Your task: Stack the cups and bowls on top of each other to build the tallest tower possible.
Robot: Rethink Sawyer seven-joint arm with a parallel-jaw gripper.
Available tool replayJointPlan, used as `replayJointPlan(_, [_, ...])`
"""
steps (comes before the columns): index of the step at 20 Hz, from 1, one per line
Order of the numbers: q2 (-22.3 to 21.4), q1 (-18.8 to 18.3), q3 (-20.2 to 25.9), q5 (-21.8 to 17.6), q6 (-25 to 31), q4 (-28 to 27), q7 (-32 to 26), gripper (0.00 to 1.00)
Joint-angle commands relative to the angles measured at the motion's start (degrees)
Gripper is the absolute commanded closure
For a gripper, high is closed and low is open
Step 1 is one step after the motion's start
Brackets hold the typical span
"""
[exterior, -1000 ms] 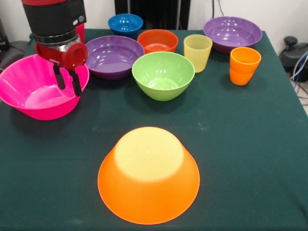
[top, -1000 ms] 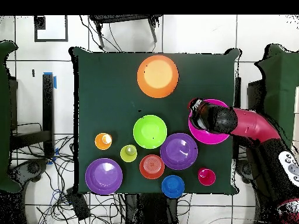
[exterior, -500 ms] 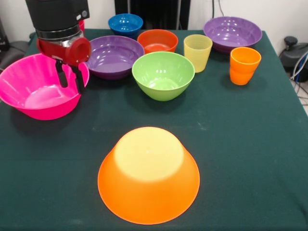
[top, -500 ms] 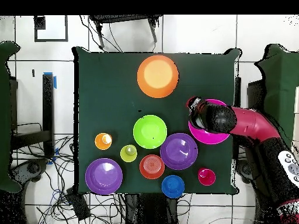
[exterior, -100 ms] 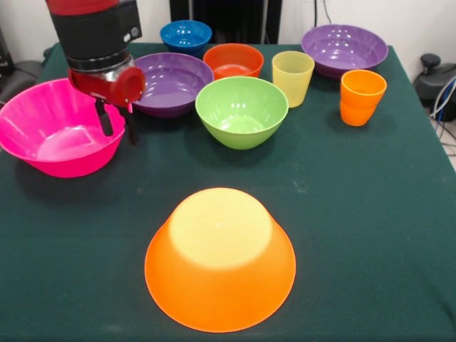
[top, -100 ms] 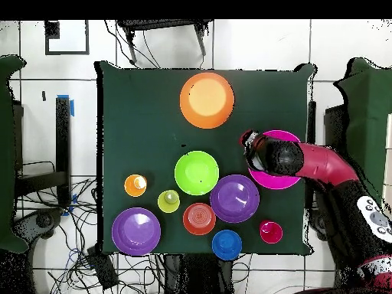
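My gripper (exterior, -100 ms: 119, 127) stands open over the right rim of the large hot pink bowl (exterior, -100 ms: 44, 132). One finger hangs inside the bowl and the other outside it. From overhead the gripper (top, -100 ms: 248, 142) sits at the edge of the pink bowl (top, -100 ms: 277, 182). The upturned orange bowl (exterior, -100 ms: 221, 260) lies alone near the front, with nothing on it, also seen as the orange bowl (top, -100 ms: 207, 99). Further back stand a lime green bowl (exterior, -100 ms: 242, 110), two purple bowls (exterior, -100 ms: 167, 82) (exterior, -100 ms: 345, 48), a red-orange bowl (exterior, -100 ms: 234, 59), a blue bowl (exterior, -100 ms: 186, 35), a yellow cup (exterior, -100 ms: 293, 77) and an orange cup (exterior, -100 ms: 362, 96). The red cup (top, -100 ms: 270, 230) shows only from overhead.
A dark green cloth (exterior, -100 ms: 356, 214) covers the table. The purple bowl nearest the gripper stands just right of the pink bowl's rim. Cables lie on the floor (top, -100 ms: 84, 207) beside the table.
The gripper has shifted from above the pink bowl's inside to its rim on the purple bowl's side. No bowl or cup has moved.
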Motion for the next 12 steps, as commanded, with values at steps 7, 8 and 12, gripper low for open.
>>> replayJointPlan(7, [5.0,2.5,-0.5,-9.8,-5.5,-1.3,-9.5,0.0])
replayJointPlan(8, [4.8,2.9,-0.7,-10.5,-5.8,-1.4,-9.5,1.0])
replayJointPlan(12, [4.1,3.9,-1.3,-11.4,-5.6,-1.7,-8.4,1.0])
